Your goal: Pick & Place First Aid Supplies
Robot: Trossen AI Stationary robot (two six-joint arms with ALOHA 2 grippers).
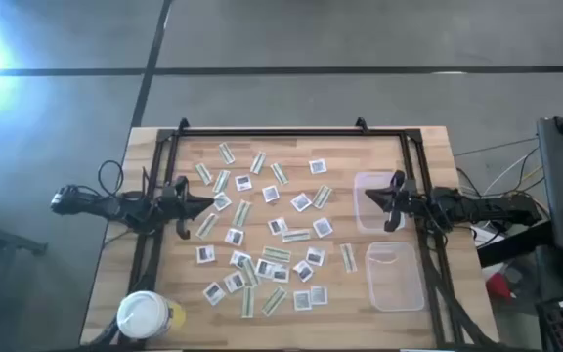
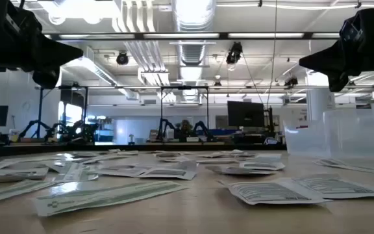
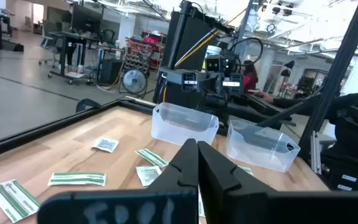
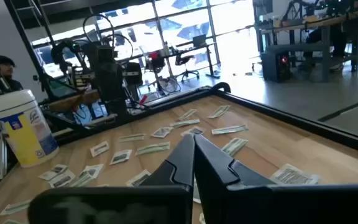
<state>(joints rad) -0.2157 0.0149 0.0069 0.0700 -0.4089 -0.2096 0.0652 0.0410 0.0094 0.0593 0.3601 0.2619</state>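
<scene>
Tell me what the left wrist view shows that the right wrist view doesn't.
Only the left wrist view shows the two clear plastic tubs side by side at the table's far edge, with the right arm behind them. Only the right wrist view shows the white-lidded round jar and the left arm past the packets. Both show scattered packets on the wooden table, and each camera's own gripper shut and holding nothing: left gripper, right gripper.
</scene>
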